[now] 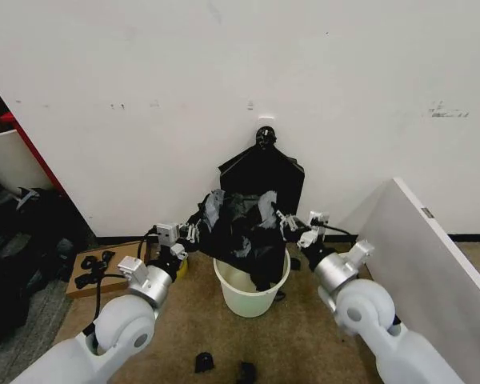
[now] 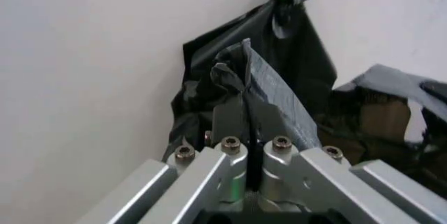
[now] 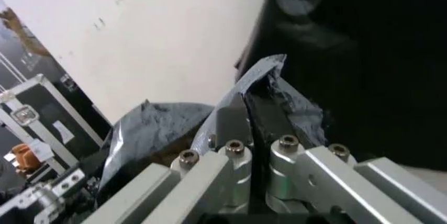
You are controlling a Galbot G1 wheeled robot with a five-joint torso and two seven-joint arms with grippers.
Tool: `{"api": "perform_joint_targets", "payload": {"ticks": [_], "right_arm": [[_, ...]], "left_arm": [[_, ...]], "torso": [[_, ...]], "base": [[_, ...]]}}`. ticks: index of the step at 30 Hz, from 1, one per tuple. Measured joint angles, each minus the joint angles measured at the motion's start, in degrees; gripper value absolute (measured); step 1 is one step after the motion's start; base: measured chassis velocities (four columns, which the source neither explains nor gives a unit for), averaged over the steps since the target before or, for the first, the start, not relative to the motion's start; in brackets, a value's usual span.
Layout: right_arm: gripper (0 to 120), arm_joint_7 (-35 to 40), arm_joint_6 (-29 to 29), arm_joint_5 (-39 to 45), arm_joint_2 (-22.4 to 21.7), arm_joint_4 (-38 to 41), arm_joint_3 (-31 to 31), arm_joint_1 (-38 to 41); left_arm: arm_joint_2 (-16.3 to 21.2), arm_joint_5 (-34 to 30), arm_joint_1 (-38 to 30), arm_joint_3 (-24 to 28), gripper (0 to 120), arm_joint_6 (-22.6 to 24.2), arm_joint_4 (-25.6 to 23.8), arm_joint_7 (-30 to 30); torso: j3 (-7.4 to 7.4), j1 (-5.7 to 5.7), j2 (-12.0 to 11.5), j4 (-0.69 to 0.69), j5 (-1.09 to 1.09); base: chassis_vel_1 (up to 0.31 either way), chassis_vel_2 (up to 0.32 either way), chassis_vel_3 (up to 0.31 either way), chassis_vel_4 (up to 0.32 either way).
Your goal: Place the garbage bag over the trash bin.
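**Bag stretched open over the bin**

Both claws are pinching the garbage bag [image 1: 240,224] by opposite edges: the left claw [image 1: 194,233] and the right claw [image 1: 286,225] are each clamping a fold, spreading it above the trash bin [image 1: 250,292] on the floor, apparently so its mouth can go over the rim.

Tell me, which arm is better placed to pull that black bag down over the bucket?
Neither clearly. The left gripper and right gripper each pinch an edge of the garbage bag, held spread above the trash bin. Probably both lower together.
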Motion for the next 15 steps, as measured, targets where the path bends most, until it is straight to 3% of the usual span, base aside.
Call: {"api": "perform_joint_targets", "payload": {"ticks": [4,15], "right_arm": [[0,-0.5,1.1,-0.9,-0.6,-1.5,1.3,-2.6],[0,-0.2,1.3,-0.1,-3.0,1.8,3.6,-5.4]], "left_arm": [[-2.4,-0.1,-2.3,3.4,0,0.0,2.7,0.0],[-3.1,-0.8,-3.5,5.3,0,0.7,2.1,-0.2]], "torso": [[0.0,0.0,0.0,-0.01,0.0],[-0.01,0.0,0.0,0.01,0.01]], "base": [[0.0,0.0,0.0,0.0],[0.0,0.0,0.0,0.0]]}}
